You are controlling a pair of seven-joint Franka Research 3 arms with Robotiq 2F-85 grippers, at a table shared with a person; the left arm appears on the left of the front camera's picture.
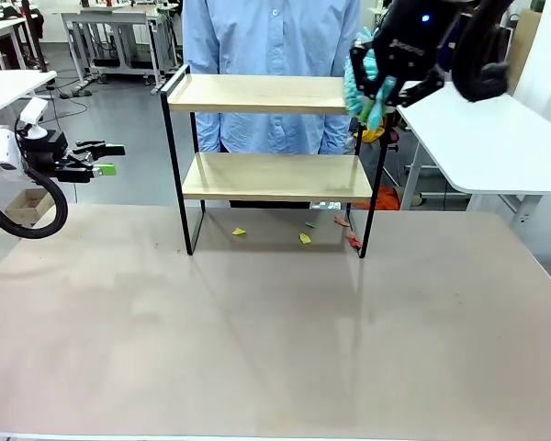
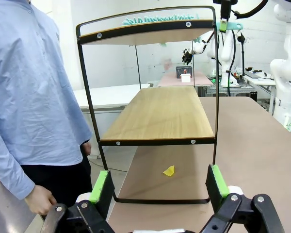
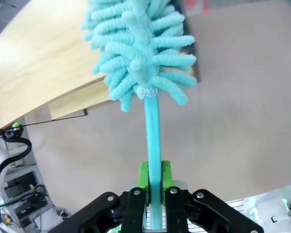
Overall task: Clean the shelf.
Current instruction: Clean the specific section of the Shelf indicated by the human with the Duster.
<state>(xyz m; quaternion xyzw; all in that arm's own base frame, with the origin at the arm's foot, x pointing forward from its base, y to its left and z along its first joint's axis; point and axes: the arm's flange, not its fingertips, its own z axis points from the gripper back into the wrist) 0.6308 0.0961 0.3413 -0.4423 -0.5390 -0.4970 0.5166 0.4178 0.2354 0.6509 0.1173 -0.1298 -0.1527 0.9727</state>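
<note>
Presently: right pincer [image 3: 154, 174] was clamped on the handle of a soft teal duster [image 3: 138, 48]; shelf [image 1: 257, 94] lay just beyond its tips. Left pincer [image 1: 106, 158], jaws apart, empty, had the shelf well ahead. Shelf seemed light, stiff, apt to slide; best steadied by its black frame.
</note>
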